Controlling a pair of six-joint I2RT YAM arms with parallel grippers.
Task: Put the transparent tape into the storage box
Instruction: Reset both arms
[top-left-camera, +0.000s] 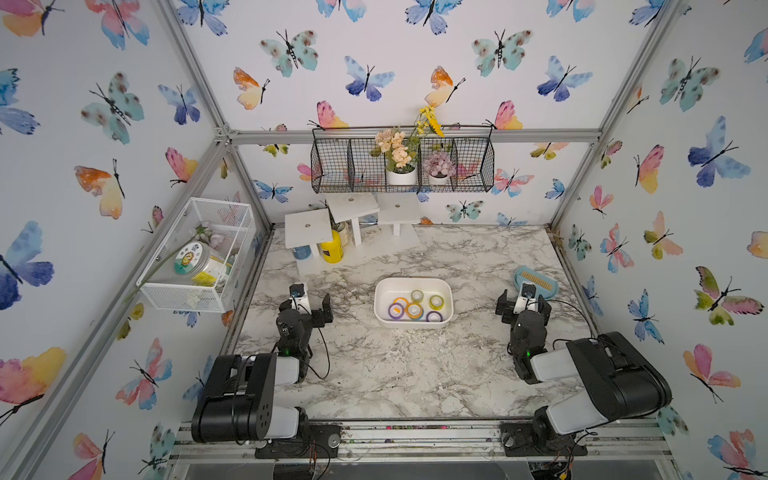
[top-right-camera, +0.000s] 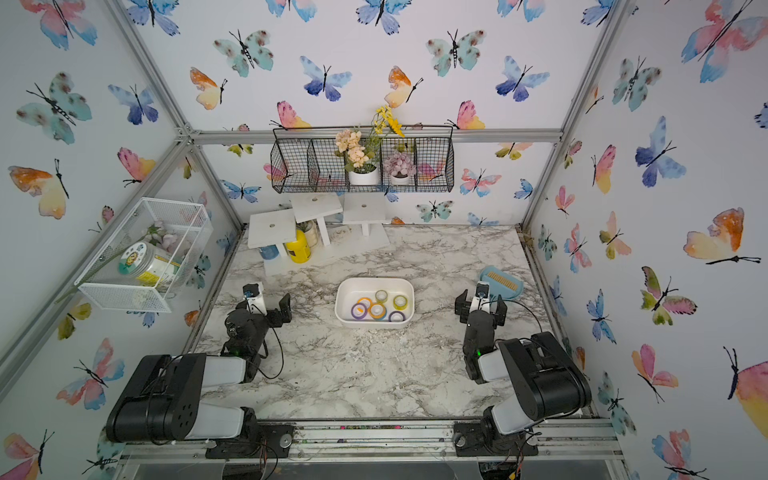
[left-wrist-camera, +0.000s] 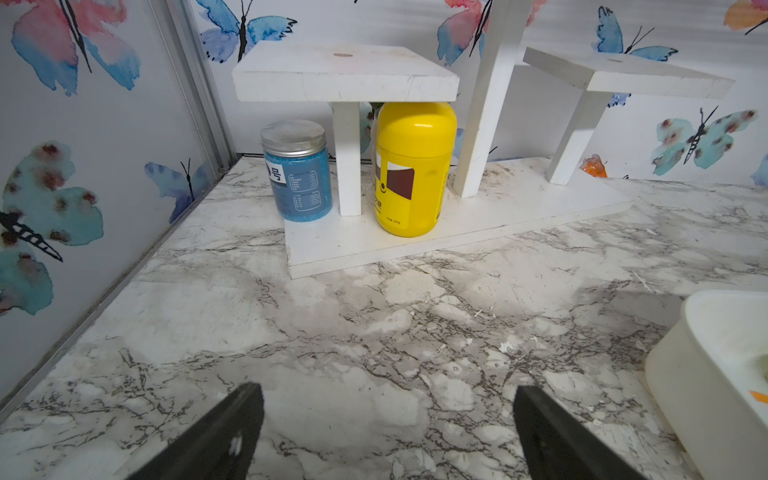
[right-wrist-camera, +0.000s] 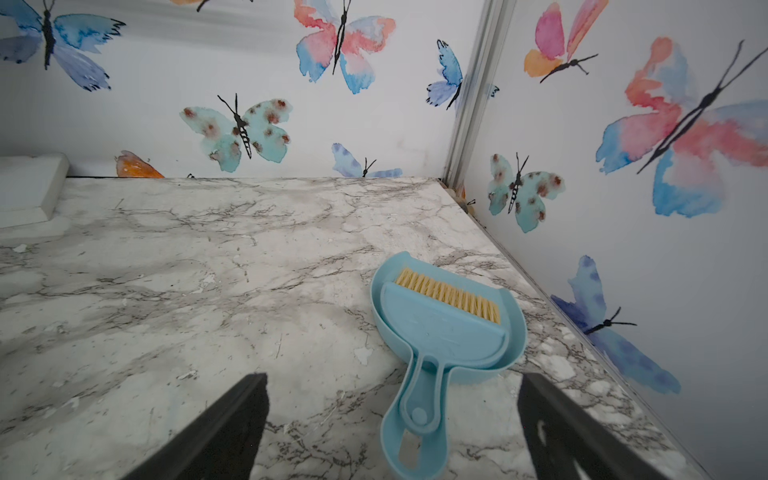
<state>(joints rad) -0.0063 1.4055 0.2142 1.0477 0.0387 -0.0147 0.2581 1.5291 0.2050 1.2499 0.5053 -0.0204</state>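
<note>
The storage box (top-left-camera: 411, 281) (top-right-camera: 374, 281), a white oblong tub, sits mid-table in both top views. Several transparent tape rolls (top-left-camera: 414, 310) (top-right-camera: 377, 310) with yellow-green, orange and purple rings lie flat inside it. My left gripper (top-left-camera: 307, 302) (top-right-camera: 264, 305) hovers left of the box, open and empty. In the left wrist view its fingers (left-wrist-camera: 388, 392) stand wide apart over bare marble, with a corner of the box (left-wrist-camera: 698, 316) at the side. My right gripper (top-left-camera: 523, 301) (top-right-camera: 481, 303) (right-wrist-camera: 395, 380) is right of the box, open, holding nothing.
A blue dustpan with brush (right-wrist-camera: 444, 328) (top-left-camera: 536, 282) lies just ahead of the right gripper, its handle between the spread fingers. A white stepped stand (left-wrist-camera: 415, 245) with a blue jar (left-wrist-camera: 297, 170) and yellow bottle (left-wrist-camera: 413, 166) stands back left. A white mesh basket (top-left-camera: 199, 253) and a black wire basket (top-left-camera: 401, 164) hang on the walls.
</note>
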